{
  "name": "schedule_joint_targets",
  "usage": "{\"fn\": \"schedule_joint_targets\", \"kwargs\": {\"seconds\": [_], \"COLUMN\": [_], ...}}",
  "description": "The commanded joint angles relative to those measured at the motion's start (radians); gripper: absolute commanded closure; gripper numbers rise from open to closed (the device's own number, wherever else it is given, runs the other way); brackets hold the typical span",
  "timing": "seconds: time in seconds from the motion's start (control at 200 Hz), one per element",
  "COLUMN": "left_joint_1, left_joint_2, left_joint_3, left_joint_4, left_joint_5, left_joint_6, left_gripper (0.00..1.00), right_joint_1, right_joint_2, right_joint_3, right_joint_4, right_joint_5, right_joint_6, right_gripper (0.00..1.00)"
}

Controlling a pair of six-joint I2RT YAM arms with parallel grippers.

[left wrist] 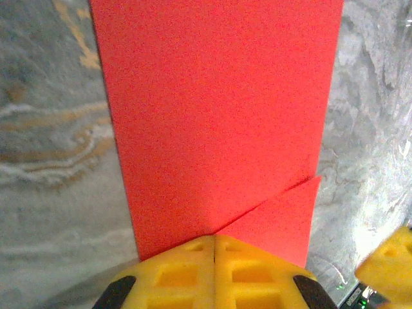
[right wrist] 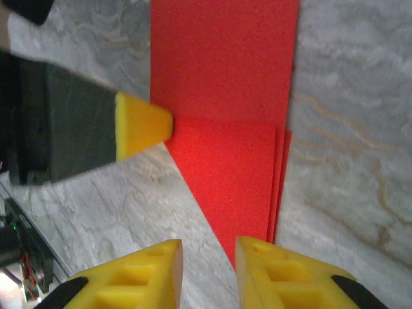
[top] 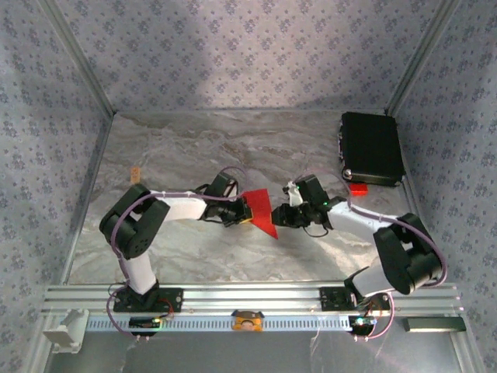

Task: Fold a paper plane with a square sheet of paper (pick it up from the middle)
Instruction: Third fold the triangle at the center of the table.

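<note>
At table (top: 194,148) centre, L gripper (left wrist: 214,241) is clenched on the folded square sheet of paper (top: 261,211), prob. steadying it for creasing. R gripper (right wrist: 209,250) has jaws apart at the paper's pointed end, gripping nothing.

Grey marbled table (top: 194,148). Black case (top: 373,148) parked flat at far right, small red piece (top: 358,188) laid just beside its near edge. Tan bit (top: 134,172) spotted near left wall. Folded square sheet of paper (top: 260,210) seen mid-table, contact with surface can't be judged tbh.
</note>
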Motion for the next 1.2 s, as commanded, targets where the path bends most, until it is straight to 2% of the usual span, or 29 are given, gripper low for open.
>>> {"fn": "schedule_joint_targets", "kwargs": {"seconds": [0.0,0.055,0.195,0.375,0.525,0.7,0.874,1.049,1.194], "left_joint_1": [-0.002,0.007,0.052,0.097,0.105,0.104,0.106,0.106,0.108], "left_joint_2": [-0.101,-0.136,-0.184,-0.183,-0.164,-0.137,-0.121,-0.101,-0.091], "left_joint_3": [-0.014,-0.012,-0.011,-0.027,-0.023,-0.019,-0.013,0.003,0.013], "left_joint_4": [-0.050,-0.074,-0.100,-0.085,-0.082,-0.064,-0.057,-0.069,-0.070], "left_joint_5": [-0.079,-0.106,-0.092,-0.047,-0.029,-0.007,0.007,0.021,0.023], "left_joint_6": [-0.002,0.010,0.037,0.043,0.045,0.037,0.031,0.036,0.036], "left_gripper": [0.98,0.94,0.82,0.75,0.72,0.71,0.71,0.71,0.71], "right_joint_1": [-0.005,-0.006,-0.005,-0.009,-0.017,-0.028,-0.030,-0.041,-0.046], "right_joint_2": [0.065,0.091,0.143,0.200,0.198,0.230,0.220,0.183,0.166], "right_joint_3": [0.043,0.063,0.099,0.158,0.170,0.179,0.167,0.142,0.132], "right_joint_4": [-0.040,-0.047,-0.044,-0.074,-0.092,-0.071,-0.065,-0.038,-0.030], "right_joint_5": [0.002,0.010,0.005,0.007,0.030,-0.028,-0.033,-0.042,-0.043], "right_joint_6": [-0.019,-0.029,-0.046,-0.078,-0.093,-0.090,-0.093,-0.091,-0.094], "right_gripper": [0.66,0.66,0.64,0.67,0.67,0.68,0.71,0.79,0.90]}}
